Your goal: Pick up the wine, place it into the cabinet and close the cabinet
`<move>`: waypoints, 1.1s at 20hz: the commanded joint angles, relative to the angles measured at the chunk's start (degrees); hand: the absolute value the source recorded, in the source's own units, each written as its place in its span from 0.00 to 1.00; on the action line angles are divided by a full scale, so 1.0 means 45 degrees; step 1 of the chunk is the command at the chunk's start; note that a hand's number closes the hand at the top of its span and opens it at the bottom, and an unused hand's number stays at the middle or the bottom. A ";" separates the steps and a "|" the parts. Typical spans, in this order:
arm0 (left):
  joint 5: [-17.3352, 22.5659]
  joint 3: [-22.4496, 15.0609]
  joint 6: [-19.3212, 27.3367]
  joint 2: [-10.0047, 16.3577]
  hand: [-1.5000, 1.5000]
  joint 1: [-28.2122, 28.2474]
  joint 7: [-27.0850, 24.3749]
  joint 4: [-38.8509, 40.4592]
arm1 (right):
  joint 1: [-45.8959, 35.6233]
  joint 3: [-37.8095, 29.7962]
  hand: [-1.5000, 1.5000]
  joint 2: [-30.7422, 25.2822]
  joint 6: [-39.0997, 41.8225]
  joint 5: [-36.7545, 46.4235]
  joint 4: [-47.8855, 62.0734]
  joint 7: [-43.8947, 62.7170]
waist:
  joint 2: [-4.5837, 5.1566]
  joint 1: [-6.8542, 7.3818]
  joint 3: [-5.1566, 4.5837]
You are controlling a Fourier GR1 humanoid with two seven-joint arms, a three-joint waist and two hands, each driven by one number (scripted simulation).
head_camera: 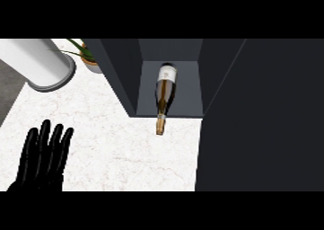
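Wine bottle [165, 92] is found lying on its side inside the open cabinet [124, 76] at 12 o'clock, base to the back, neck pointed toward 6 o'clock, capped tip jutting past the front edge over the counter [111, 134]. Left hand [41, 157] is held at 7 o'clock, fingers straight and spread, nothing grasped; judged resting. Right hand is not seen. The dark panel [270, 117] at 3 o'clock is taken for the open door; closing is judged likely to be blocked by the protruding neck.
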 commanded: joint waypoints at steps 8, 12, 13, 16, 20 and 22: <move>0.1839 0.3430 -0.3206 0.1593 0.00 0.4374 -0.1685 -0.1088 | -0.0129 0.4883 1.00 0.1763 -0.1659 0.1907 -0.1410 0.1843 | -0.0039 0.0049 -0.0023; 0.2427 0.4686 -0.4114 0.2229 0.00 0.5265 -0.1658 -0.1482 | -0.1037 0.6620 1.00 0.2531 -0.2690 0.3295 -0.1345 0.2493 | -0.0083 0.0041 -0.0027; 0.2329 0.4761 -0.4307 0.2194 0.00 0.5888 -0.1879 -0.1463 | -0.1551 0.6746 1.00 0.2542 -0.3110 0.3630 -0.0947 0.2589 | -0.0070 0.0104 -0.0024; 0.3057 0.5992 -0.5080 0.2409 0.00 0.6199 -0.1701 -0.1558 | -0.3169 0.7533 1.00 0.2559 -0.4433 0.4294 -0.0633 0.2954 | -0.0046 0.0146 -0.0028; 0.3847 0.7556 -0.6089 0.2871 0.00 0.6658 -0.1321 -0.1593 | -0.5034 0.8517 1.00 0.2569 -0.5911 0.5646 0.0250 0.3250 | -0.0043 0.0134 -0.0022; 0.3909 0.7785 -0.6299 0.2814 0.00 0.6612 -0.1217 -0.1461 | -0.6652 0.8594 1.00 0.2572 -0.7090 0.5752 0.2142 0.2659 | 0.0004 0.0221 -0.0023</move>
